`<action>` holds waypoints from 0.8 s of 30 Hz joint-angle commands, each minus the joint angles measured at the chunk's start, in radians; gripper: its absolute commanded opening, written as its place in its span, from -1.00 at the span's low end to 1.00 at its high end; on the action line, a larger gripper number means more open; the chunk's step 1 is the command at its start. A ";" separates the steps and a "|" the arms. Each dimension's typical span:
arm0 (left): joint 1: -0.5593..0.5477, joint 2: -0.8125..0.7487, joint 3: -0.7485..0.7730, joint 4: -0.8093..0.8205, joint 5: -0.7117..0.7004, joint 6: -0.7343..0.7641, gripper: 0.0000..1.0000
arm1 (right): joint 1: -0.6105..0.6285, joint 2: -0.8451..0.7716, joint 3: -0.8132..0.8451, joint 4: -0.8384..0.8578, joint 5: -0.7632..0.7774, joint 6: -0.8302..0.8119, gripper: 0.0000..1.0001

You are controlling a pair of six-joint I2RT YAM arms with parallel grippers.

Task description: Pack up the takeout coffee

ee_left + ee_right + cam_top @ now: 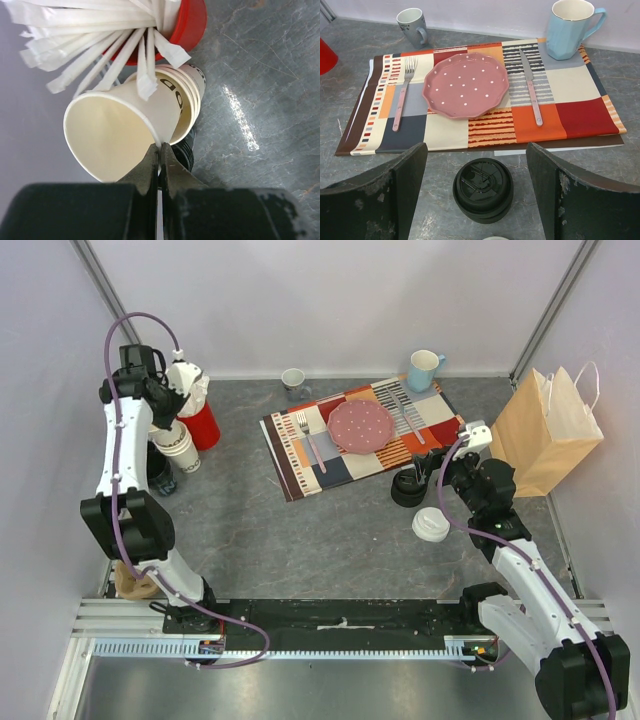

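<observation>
Nearest the arms' bases, a short stack of white lids lies on the grey, stone-patterned table [340,540]. Just beyond it a short stack of black lids lies beyond and below the wide-spread jaws of the right gripper [476,150], neither pad touching it. Neither stack is in the brown paper bag [545,430] standing near them at the table's right edge. Farther back lie a patchwork cloth placemat [580,112] and a scalloped pink dotted plate [466,85]. At far left, the left gripper [160,152] is pinched tight on the thin rolled rim of a lidless paper cup [110,135], foremost of a nested stack beside a glossy red holder [190,22] of paper-wrapped straws [90,65]. A pull there could crumple the rim or topple the stack. On the right, there is nothing between the jaws to squeeze.
</observation>
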State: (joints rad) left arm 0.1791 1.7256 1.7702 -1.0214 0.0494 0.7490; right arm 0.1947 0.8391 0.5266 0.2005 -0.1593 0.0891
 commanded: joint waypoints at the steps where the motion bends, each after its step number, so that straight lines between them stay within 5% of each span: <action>1: 0.002 -0.086 0.101 -0.023 -0.011 -0.026 -0.95 | 0.005 0.009 0.024 0.020 -0.016 -0.005 0.76; 13: -0.065 -0.238 0.333 -0.238 0.173 -0.088 -0.96 | 0.003 0.003 0.039 0.008 -0.034 0.003 0.76; 19: -0.482 -0.271 0.164 -0.217 -0.008 -0.198 -0.96 | 0.005 0.005 0.065 -0.030 -0.010 0.011 0.76; 24: -0.739 -0.255 0.056 -0.203 0.066 -0.243 -0.95 | 0.005 -0.014 0.087 -0.076 0.010 0.008 0.76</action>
State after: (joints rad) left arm -0.4446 1.4574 1.9064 -1.2098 0.0864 0.5880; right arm 0.1947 0.8532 0.5518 0.1524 -0.1753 0.0921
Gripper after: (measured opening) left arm 0.036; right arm 0.881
